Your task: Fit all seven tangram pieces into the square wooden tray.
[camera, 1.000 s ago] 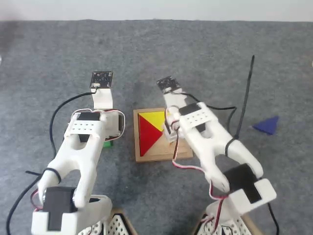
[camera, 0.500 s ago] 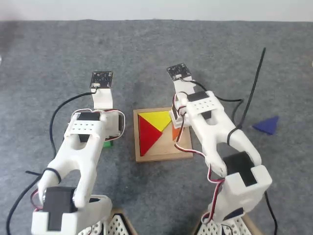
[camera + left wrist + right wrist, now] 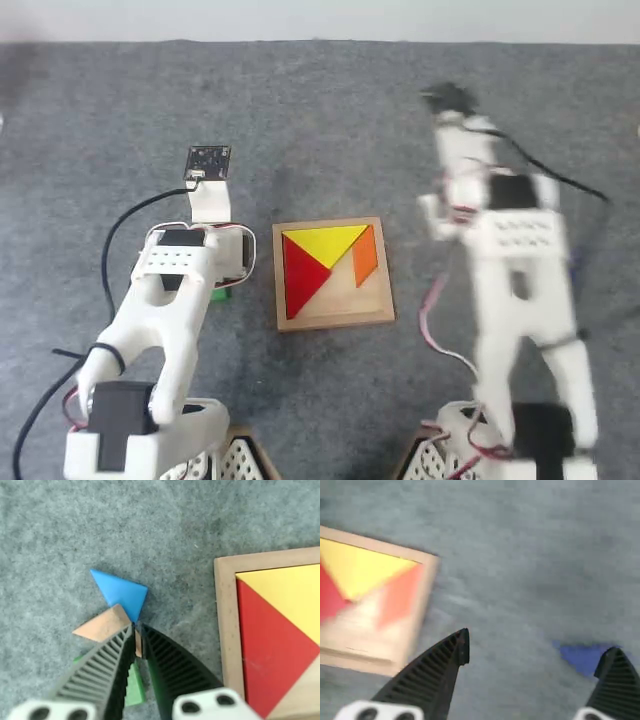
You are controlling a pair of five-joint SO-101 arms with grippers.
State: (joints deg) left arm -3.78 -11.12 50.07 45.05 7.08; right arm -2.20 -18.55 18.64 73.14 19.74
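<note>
Tray: the square wooden tray [image 3: 335, 318] lies on the grey mat [image 3: 300, 120] between the two arms. It holds a yellow triangle [image 3: 322, 242], a red triangle [image 3: 298, 278] and an orange parallelogram [image 3: 366, 254].
Loose pieces: a dark blue triangle [image 3: 581, 656] lies well apart from the tray. A light blue triangle [image 3: 121, 591], a tan piece [image 3: 100, 625] and a green piece [image 3: 134, 687] lie close together.
Right gripper [image 3: 539, 642]: the jaws are spread wide and empty, above the mat, with the dark blue triangle near one jaw.
Left gripper [image 3: 136, 630]: the jaws are almost together over the tan piece, with no visible hold.
Step in hand: probably fetching the dark blue triangle.
Doing it well: the right gripper should centre over the triangle, descend straight, and close across its flat edges, not on a corner.
</note>
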